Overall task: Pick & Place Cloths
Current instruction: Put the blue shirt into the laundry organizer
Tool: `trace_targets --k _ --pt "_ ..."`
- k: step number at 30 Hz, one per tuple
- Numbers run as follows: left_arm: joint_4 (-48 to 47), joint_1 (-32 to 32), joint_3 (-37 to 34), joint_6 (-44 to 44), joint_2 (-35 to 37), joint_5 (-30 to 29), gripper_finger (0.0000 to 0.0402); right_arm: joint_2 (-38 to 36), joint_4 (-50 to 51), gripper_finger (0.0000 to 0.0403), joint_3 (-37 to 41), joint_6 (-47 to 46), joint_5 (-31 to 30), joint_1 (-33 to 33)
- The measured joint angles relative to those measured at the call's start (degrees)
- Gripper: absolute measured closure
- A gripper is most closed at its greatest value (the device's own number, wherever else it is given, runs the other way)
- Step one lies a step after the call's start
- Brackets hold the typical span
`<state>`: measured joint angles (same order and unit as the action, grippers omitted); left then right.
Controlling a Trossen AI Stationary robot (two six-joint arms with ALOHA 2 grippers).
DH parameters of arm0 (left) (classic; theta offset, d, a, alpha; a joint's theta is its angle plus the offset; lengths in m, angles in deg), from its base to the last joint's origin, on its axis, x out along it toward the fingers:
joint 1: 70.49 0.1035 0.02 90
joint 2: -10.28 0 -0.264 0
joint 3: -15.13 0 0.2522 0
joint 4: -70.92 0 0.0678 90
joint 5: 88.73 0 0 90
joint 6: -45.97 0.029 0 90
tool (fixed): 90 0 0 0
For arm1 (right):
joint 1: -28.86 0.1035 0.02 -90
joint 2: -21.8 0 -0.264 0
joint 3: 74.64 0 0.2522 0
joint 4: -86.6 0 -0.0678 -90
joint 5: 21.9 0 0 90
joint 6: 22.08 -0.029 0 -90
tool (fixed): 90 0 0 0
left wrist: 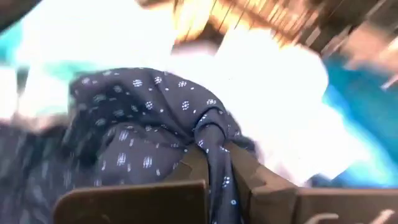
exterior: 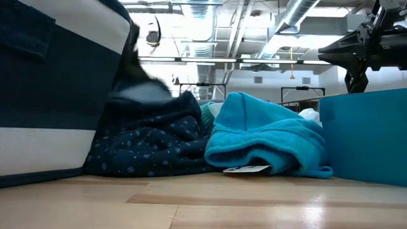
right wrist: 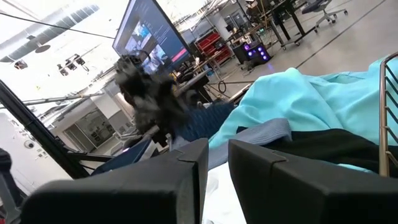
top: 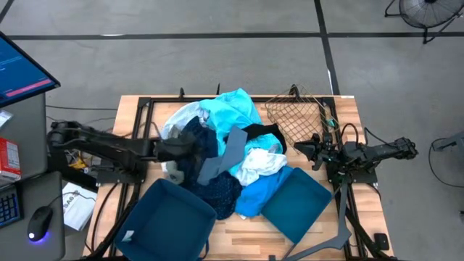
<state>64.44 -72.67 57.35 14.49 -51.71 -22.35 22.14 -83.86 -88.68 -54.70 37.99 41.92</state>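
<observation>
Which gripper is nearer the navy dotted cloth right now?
Left. The left gripper is shut on a fold of the navy dotted cloth; the right gripper waits beside the wire basket, across the pile.

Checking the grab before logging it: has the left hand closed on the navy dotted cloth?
Yes, in the left wrist view the left hand pinches a fold of the navy dotted cloth between its fingers.

Two dark-teal bins are set on the wooden table (top: 239,235), one (top: 170,217) at the near left and one (top: 297,203) at the near right. A brown wire-mesh basket (top: 297,116) is placed at the far right corner. Off the table's left edge, a monitor (top: 22,69), a keyboard (top: 9,206) and a mouse (top: 40,221) are seen. A fan (top: 428,11) is seen on the floor, far right.
</observation>
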Motion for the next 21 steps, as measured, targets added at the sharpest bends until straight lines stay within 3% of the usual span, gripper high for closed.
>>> trace_targets --k 9,15,21 --pt "0.6 0.0 14.0 7.7 10.2 -0.5 0.0401 0.0 0.0 0.0342 0.0 0.2 0.0 0.0" --pt "0.6 0.0 24.9 16.4 9.1 -0.2 0.0401 0.0 0.0 0.0342 0.0 0.2 0.0 -0.1" --pt "0.2 0.6 34.3 27.8 5.1 -5.4 0.0401 0.0 -2.3 0.0342 -0.1 0.1 0.0 -0.1"
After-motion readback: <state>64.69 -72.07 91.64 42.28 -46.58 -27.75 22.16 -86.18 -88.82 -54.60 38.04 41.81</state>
